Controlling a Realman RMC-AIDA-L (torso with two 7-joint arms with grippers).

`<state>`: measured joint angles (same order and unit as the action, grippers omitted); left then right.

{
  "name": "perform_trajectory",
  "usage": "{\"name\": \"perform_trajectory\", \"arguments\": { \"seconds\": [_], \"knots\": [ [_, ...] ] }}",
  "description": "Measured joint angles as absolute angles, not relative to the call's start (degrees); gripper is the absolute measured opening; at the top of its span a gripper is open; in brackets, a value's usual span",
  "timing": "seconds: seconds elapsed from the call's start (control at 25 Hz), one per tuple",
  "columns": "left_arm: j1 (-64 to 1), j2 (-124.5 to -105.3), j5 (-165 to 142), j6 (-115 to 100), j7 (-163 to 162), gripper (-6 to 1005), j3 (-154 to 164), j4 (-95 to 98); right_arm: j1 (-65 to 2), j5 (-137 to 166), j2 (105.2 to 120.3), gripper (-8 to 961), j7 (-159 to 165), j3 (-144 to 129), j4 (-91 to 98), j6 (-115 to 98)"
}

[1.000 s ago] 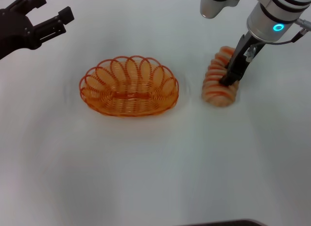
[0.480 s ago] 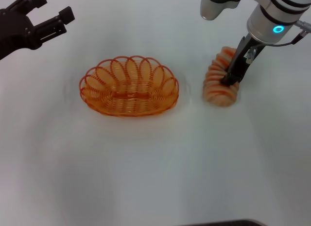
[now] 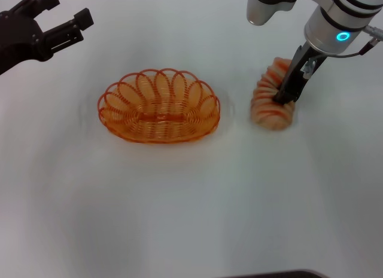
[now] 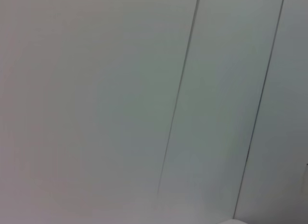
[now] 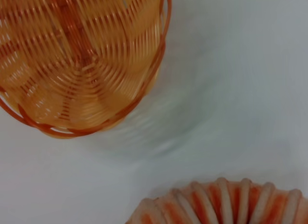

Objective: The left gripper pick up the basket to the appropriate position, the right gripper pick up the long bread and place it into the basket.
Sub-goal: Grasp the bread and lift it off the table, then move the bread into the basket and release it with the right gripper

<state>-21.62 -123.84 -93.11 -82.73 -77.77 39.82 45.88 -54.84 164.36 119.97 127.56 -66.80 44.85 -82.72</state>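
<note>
The orange wire basket (image 3: pixel 158 106) stands on the white table left of centre, empty; it also shows in the right wrist view (image 5: pixel 82 60). The long bread (image 3: pixel 270 98), pale tan with orange stripes, lies to the right of the basket, apart from it, and shows in the right wrist view (image 5: pixel 221 204). My right gripper (image 3: pixel 285 94) is down on the bread's middle, its dark fingers closed against the loaf. My left gripper (image 3: pixel 66 10) is open and empty, raised at the far left, well away from the basket.
The white table (image 3: pixel 191 206) stretches wide in front of the basket and the bread. The left wrist view shows only pale wall panels (image 4: pixel 144 108).
My right gripper has closed further on the bread, and the loaf has barely moved. The left arm and the basket have not moved.
</note>
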Motion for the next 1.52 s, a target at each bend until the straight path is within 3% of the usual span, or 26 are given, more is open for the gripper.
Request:
{"name": "perform_trajectory", "arguments": {
  "seconds": [0.24,0.88,1.52],
  "knots": [
    [-21.56,-123.84,-93.08,-82.86,-77.78,914,39.81,45.80,-54.73,164.35,119.97,155,127.59,-66.79,44.82,-82.82],
    [-21.69,-123.93,-92.89,-82.58,-77.78,914,39.81,45.79,-54.36,162.06,119.60,147,127.62,-66.30,50.78,-83.63],
    [-22.59,-123.60,-92.72,-81.81,-77.83,911,37.03,46.23,-63.57,159.51,119.79,131,125.69,-66.59,53.60,-86.15]
  ]
}}
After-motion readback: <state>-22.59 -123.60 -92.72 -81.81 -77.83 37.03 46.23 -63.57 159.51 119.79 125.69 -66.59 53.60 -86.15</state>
